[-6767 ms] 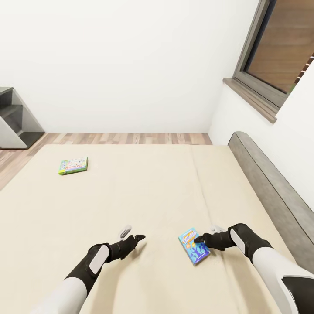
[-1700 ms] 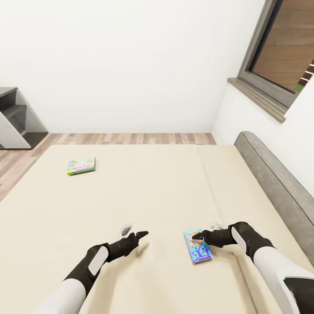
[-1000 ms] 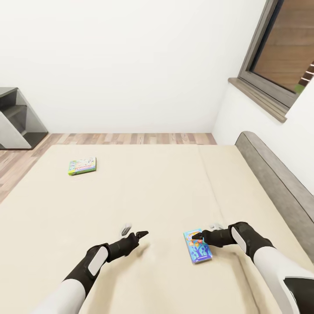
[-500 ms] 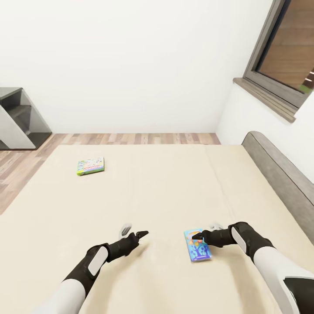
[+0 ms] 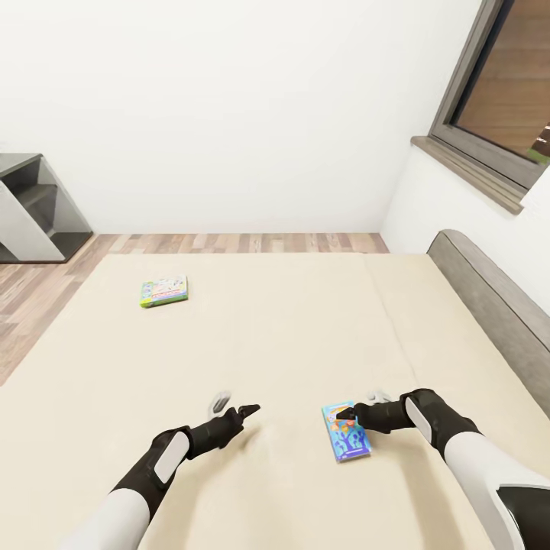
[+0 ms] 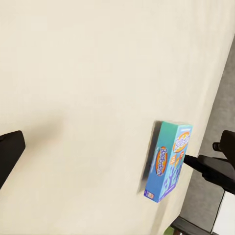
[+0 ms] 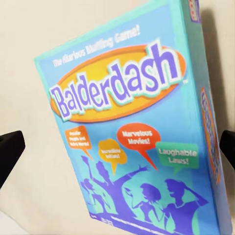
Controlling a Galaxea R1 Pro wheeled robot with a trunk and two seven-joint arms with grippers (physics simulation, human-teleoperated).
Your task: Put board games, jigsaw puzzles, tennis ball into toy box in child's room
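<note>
Right gripper point(image 5: 353, 415) spread wide, touching blue Balderdash box point(image 5: 348, 435), on bed point(image 5: 290, 336)

The blue Balderdash game box point(image 6: 169, 160) lies flat on the cream mattress point(image 6: 98, 73), a dark finger of the right gripper point(image 6: 210, 169) right at its edge, the grey bed base point(image 6: 208, 200) beyond, one dark left fingertip point(image 6: 9, 152) over bare mattress.

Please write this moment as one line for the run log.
place: bed | right gripper: open, at blue game box | left gripper: open, empty | second game box: far, untouched
</note>
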